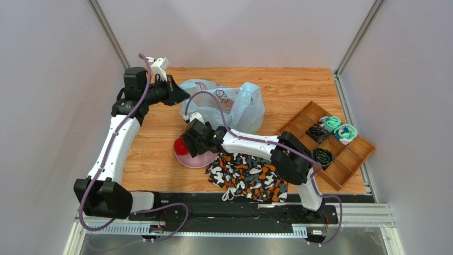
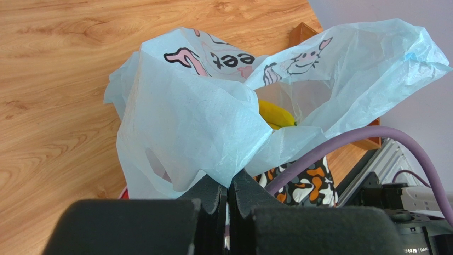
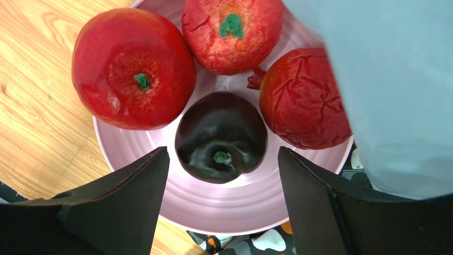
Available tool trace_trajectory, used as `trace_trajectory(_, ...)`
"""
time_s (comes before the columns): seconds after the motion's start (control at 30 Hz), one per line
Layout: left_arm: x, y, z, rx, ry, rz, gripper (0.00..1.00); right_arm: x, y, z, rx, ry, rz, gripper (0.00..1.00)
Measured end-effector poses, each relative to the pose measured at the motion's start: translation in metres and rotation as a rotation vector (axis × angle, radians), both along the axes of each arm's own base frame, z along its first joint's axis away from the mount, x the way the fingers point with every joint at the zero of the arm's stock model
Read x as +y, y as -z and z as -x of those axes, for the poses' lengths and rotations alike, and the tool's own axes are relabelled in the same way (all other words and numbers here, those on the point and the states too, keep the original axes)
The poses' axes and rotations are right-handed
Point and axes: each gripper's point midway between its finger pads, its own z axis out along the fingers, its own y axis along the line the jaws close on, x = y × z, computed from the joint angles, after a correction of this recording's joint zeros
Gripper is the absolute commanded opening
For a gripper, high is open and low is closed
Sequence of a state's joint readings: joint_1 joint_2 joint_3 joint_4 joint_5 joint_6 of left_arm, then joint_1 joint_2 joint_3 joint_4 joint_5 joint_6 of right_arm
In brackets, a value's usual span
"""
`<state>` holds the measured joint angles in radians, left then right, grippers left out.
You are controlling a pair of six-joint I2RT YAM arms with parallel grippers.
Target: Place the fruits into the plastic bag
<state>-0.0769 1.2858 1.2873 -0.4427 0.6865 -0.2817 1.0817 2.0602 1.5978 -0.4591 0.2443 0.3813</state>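
The left gripper [image 2: 228, 183] has its jaws squeezed tight on a fold of the plastic bag [image 2: 186, 122] and holds that edge up off the table [image 2: 53, 79]. Past those jaws the bag stands open, and a yellow banana [image 2: 276, 116] peeks out from inside it. A purple cable [image 2: 361, 138] runs across just to the right of the jaws, and a spotty cloth [image 2: 308, 183] lies under it. The right gripper [image 3: 222, 159] has its jaws wide apart and holds nothing. A dark fruit [image 3: 220, 135] sits right between the two jaws on a pink plate [image 3: 223, 212], with a little gap on each side. Three red fruits [image 3: 133, 69] crowd just beyond it, one to the left, one straight ahead and one to the right. A pale blue flap of the bag hangs over the right jaw and hides part of the right red fruit and the plate. A wooden tray [image 1: 340, 154] sits well off to the right.
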Motion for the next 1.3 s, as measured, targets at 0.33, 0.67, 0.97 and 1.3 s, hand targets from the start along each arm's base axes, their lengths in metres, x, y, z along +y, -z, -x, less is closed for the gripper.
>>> trace_trajectory(0.33,0.000,0.000,0.000,0.000,0.000,0.000,0.00,0.000,0.003,-0.007,0.013,0.021,-0.013,0.74)
trace_trajectory(0.67,0.000,0.000,0.000,0.001,0.000,0.000,0.00,0.002,0.013,-0.004,0.035,0.007,-0.007,0.57)
trace_trajectory(0.97,0.000,0.000,0.000,0.001,0.000,0.000,0.00,0.003,0.012,-0.004,0.025,-0.014,-0.002,0.39)
trace_trajectory(1.3,0.000,0.000,0.000,0.001,0.001,0.001,0.00,-0.004,-0.021,0.056,0.001,-0.307,-0.097,0.35)
